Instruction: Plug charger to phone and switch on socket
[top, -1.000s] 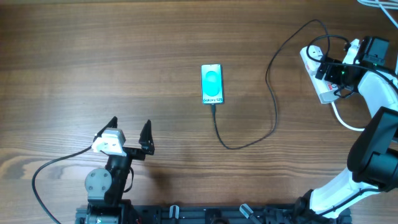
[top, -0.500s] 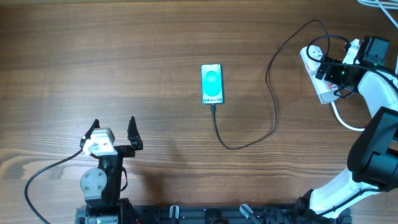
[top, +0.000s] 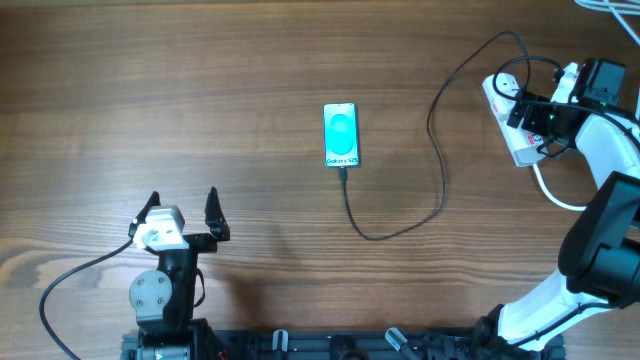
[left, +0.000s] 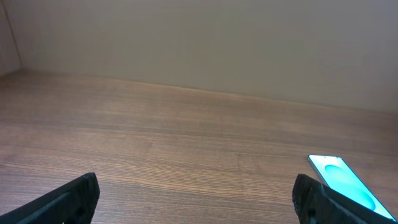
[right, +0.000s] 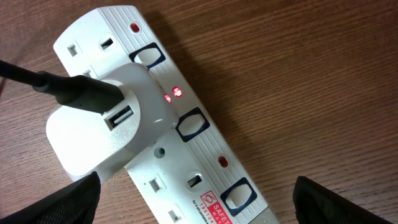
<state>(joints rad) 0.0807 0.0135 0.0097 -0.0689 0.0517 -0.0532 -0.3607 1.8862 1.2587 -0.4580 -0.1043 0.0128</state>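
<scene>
The phone (top: 341, 134) lies face up mid-table, teal screen lit; it also shows at the right edge of the left wrist view (left: 342, 177). The black charger cable (top: 440, 190) runs from the phone's bottom edge in a loop to a white plug (right: 99, 134) seated in the socket (right: 205, 143). A red light (right: 175, 94) glows beside the plug. My right gripper (top: 528, 118) hovers open over the socket (top: 520, 153), one finger on each side (right: 196, 208). My left gripper (top: 182, 208) is open and empty, near the front left (left: 199, 202).
The socket's thick white cord (top: 555, 195) curves toward the right arm. A black cable (top: 70, 270) trails from the left arm along the front edge. White cables (top: 610, 10) show at the far right corner.
The left gripper moved left between one second and half a second ago, then stayed still. The right gripper has not moved.
</scene>
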